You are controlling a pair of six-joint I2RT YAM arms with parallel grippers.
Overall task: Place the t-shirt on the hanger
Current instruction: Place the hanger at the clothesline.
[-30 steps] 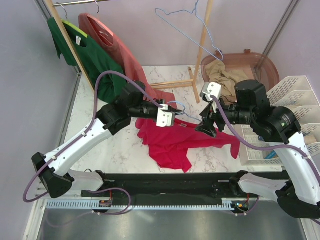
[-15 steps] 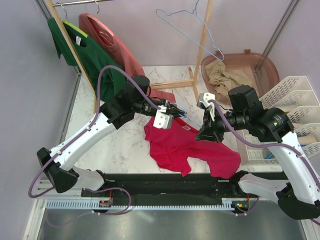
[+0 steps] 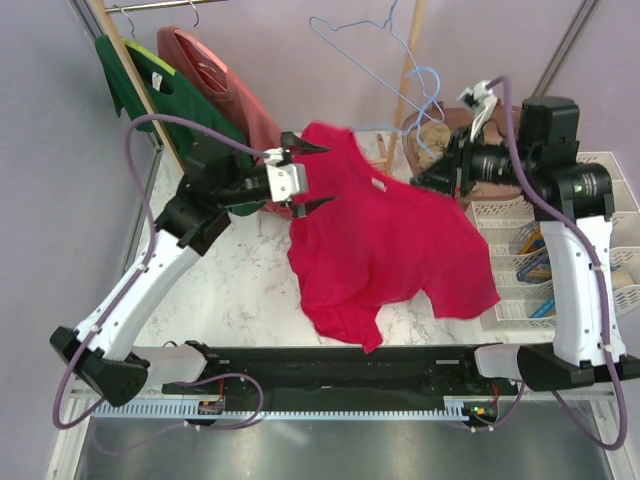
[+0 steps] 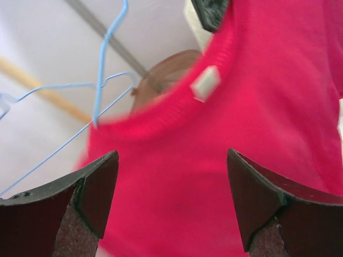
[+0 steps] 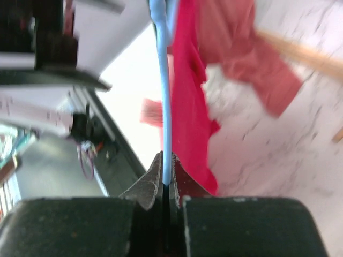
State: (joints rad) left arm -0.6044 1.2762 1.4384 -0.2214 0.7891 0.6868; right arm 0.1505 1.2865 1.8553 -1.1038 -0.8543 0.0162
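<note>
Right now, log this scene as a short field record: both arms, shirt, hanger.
left gripper: jaws open, facing the collar, holding nothing
right gripper: jaws shut on the hanger wire
t-shirt: hangs spread between the two arms, collar uppermost
hanger: wire runs into the neck opening; whether both shoulders are seated cannot be told

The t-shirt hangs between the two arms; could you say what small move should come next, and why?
Probably lift the hanger with the t-shirt up toward the rack, keeping the open left fingers clear: they hold nothing, the collar lies just ahead of them, and the right fingers are shut on the hanger.
</note>
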